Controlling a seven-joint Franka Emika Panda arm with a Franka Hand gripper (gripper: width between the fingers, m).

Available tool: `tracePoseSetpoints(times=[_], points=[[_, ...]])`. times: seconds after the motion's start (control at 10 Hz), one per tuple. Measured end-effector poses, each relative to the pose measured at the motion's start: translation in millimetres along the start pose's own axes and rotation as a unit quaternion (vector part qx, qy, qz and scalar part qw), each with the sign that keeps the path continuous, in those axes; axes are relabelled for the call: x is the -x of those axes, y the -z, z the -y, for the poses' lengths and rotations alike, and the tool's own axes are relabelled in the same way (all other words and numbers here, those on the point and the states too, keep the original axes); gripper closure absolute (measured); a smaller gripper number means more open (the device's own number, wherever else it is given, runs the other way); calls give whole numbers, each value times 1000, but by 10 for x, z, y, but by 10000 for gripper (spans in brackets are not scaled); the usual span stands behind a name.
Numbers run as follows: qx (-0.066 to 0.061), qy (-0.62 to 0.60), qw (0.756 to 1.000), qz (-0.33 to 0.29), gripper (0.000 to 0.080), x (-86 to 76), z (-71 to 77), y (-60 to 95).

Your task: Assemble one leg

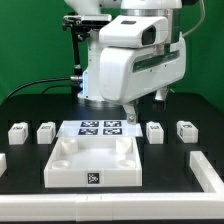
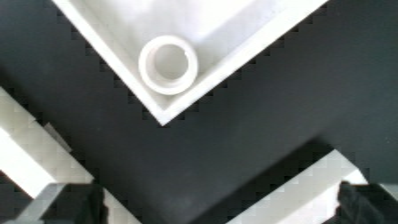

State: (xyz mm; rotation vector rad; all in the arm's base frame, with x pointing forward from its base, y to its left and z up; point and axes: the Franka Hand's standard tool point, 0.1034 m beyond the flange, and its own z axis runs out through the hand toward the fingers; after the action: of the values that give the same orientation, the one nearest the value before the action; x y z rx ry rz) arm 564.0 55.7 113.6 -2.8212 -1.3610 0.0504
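On the black table [image 1: 160,160], the gripper [image 2: 205,205] hangs over a corner of the white tray [image 1: 65,178], fingers wide apart and holding nothing, while the leg [image 1: 155,131] stands near the marker board [image 1: 100,128].

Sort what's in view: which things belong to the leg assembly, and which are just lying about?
Job: legs, white tray-like part with round corner hole, open gripper.
Lying about: marker board, white piece at the exterior view's right edge.
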Motion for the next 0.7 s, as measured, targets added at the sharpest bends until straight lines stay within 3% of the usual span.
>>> tracePoseSetpoints(times=[0.7], points=[[0, 0, 1000, 0, 150, 1, 1, -1]])
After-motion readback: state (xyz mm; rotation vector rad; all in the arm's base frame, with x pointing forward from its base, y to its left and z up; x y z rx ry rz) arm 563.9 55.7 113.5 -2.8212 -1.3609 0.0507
